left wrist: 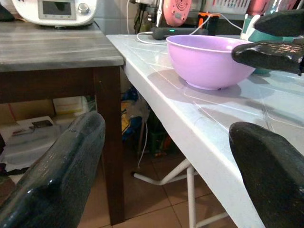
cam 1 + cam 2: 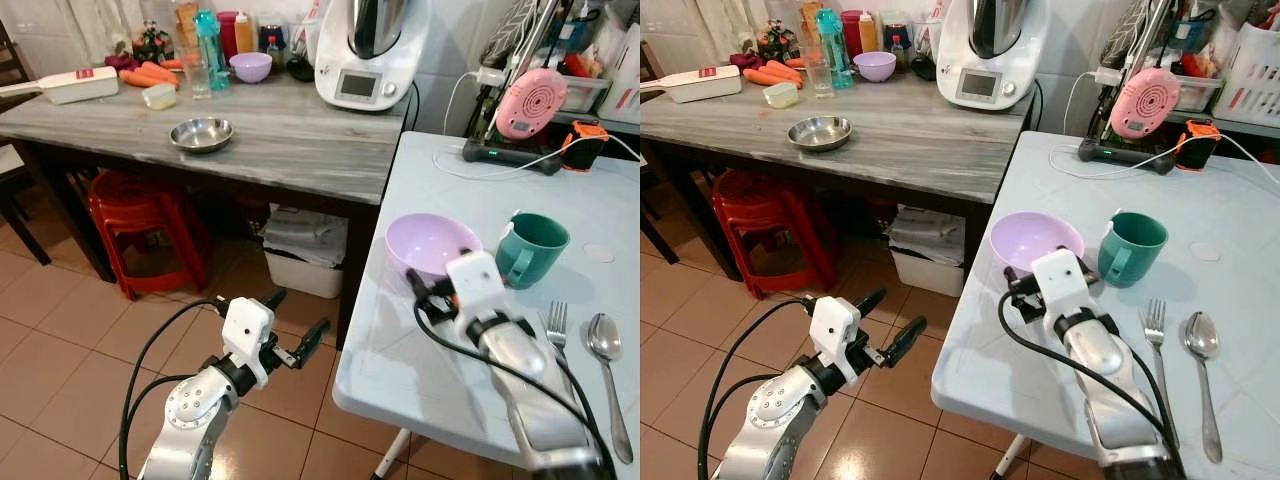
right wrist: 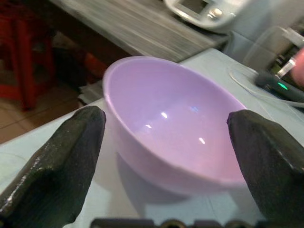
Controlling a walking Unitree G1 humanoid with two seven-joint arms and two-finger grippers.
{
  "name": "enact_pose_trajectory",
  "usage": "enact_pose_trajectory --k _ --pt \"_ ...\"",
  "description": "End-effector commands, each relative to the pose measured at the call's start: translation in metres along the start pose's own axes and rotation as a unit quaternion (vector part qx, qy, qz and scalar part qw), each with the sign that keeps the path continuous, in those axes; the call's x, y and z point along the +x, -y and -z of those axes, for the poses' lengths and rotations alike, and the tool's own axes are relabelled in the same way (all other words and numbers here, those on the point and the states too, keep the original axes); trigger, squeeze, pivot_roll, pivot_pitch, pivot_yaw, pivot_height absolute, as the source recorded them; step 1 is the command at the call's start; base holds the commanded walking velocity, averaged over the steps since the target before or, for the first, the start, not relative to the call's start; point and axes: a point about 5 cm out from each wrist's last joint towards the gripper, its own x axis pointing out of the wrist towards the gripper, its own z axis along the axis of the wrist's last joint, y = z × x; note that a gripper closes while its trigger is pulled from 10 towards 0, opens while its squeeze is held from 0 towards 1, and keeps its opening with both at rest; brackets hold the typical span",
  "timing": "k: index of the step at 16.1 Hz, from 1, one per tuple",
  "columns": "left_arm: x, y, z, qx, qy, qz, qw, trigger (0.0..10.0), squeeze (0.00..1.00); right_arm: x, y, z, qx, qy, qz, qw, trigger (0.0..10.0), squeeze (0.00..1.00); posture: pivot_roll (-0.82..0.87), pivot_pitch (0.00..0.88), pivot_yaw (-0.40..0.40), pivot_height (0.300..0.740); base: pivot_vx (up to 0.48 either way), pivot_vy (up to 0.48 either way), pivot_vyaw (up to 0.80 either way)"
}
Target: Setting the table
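Note:
A lilac bowl [image 2: 430, 240] stands near the left edge of the white table [image 2: 390, 365]. To its right is a green mug [image 2: 530, 250]. A fork [image 2: 556, 325] and a spoon [image 2: 607, 345] lie nearer me on the right. My right gripper [image 2: 428, 288] hovers just above the table at the bowl's near side. It is open, and in the right wrist view its fingers [image 3: 57, 166] frame the bowl [image 3: 175, 123] without touching it. My left gripper [image 2: 297, 318] is open over the floor, left of the table. It points at the table edge and holds nothing.
A grey-topped wooden table [image 2: 290, 140] at the back carries a steel bowl [image 2: 201, 133], a white kitchen machine [image 2: 370, 50], bottles and carrots. Under it are a red stool [image 2: 140, 225] and a white bin [image 2: 300, 262]. A pink device [image 2: 530, 103] and cables sit at the white table's far end.

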Motion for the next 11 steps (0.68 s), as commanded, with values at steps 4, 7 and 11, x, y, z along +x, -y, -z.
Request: enact_pose_trajectory --k 4,7,11 --pt "-0.001 0.006 -0.003 -0.005 0.010 0.031 0.999 10.0 0.00 0.019 -0.003 0.003 -0.035 -0.041 -0.073 0.996 10.0 0.00 0.00 0.000 -0.028 0.740 0.000 0.000 0.00" --pt "0.000 0.007 -0.006 -0.008 0.018 0.045 0.999 10.0 0.00 0.030 -0.002 0.006 -0.060 -0.055 -0.090 0.993 10.0 0.00 0.01 0.000 -0.033 0.740 0.000 0.000 0.00" --pt "-0.002 0.007 -0.007 -0.012 0.026 0.051 0.998 10.0 0.00 0.039 0.001 0.008 -0.077 -0.068 -0.106 0.989 0.0 0.00 0.02 0.000 -0.040 0.740 0.000 0.000 0.00"
